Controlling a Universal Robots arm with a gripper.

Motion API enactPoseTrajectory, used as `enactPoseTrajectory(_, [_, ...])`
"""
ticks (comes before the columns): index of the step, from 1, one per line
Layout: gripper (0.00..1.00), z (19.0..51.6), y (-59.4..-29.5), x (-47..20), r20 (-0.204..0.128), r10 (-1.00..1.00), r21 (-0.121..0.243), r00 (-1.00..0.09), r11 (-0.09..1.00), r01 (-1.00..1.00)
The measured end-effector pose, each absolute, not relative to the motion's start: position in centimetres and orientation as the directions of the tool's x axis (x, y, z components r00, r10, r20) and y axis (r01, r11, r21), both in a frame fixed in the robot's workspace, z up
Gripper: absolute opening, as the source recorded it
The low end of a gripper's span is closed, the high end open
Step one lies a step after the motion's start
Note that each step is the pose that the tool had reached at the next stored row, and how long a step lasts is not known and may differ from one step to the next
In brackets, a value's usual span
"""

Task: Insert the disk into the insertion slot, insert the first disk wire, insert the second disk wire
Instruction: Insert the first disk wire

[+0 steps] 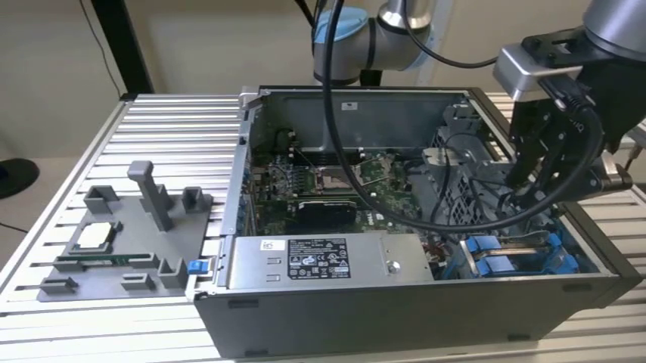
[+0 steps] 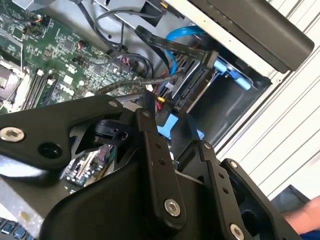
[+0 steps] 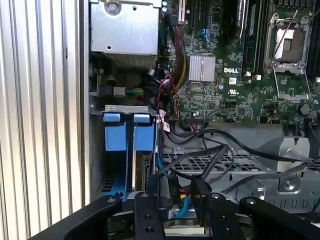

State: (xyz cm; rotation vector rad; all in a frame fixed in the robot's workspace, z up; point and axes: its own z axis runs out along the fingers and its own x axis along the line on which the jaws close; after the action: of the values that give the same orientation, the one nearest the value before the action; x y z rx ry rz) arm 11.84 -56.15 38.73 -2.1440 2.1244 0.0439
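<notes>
The open computer case (image 1: pixel 404 302) lies on a ribbed metal table. In its front corner at the exterior view's right is the insertion slot (image 1: pixel 525 246), a grey bay with blue clips (image 3: pixel 120 107). The disk (image 3: pixel 146 172) sits edge-on inside it, under its blue carrier (image 3: pixel 142 137). My gripper (image 1: pixel 535 198) hangs just above that bay and over the disk's end (image 3: pixel 182 210) (image 2: pixel 172 145). A black wire (image 3: pixel 212 165) runs across the cage toward the gripper. Beside it lies a blue wire (image 3: pixel 184 205) (image 2: pixel 180 34). A flat black wire ends in a connector (image 2: pixel 206 57) at the bay's edge.
A grey labelled power-supply box (image 1: pixel 318 261) fills the case's front. The motherboard (image 1: pixel 333 178) lies behind it, next to a perforated metal cage (image 3: pixel 200 162). Loose arm cables hang across the case. A grey fixture (image 1: pixel 131 242) stands on the table (image 1: pixel 172 136) at the exterior view's left.
</notes>
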Motion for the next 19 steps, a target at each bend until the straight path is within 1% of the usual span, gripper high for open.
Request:
enactPoseTrajectory(6, [1.0,38.67,-56.6,11.86,-0.111,-0.994,-0.056,0.012,-0.005,-0.998])
enactPoseTrajectory(7, [0.0,38.67,-56.62,11.86,-0.114,-0.993,-0.056,0.012,-0.005,-0.998])
enactPoseTrajectory(15, [0.0,38.6,-56.62,11.86,-0.166,-0.986,-0.057,0.012,-0.002,-0.998])
enactPoseTrajectory(19, [0.0,38.6,-56.62,11.86,-0.175,-0.984,-0.057,0.012,-0.002,-0.998])
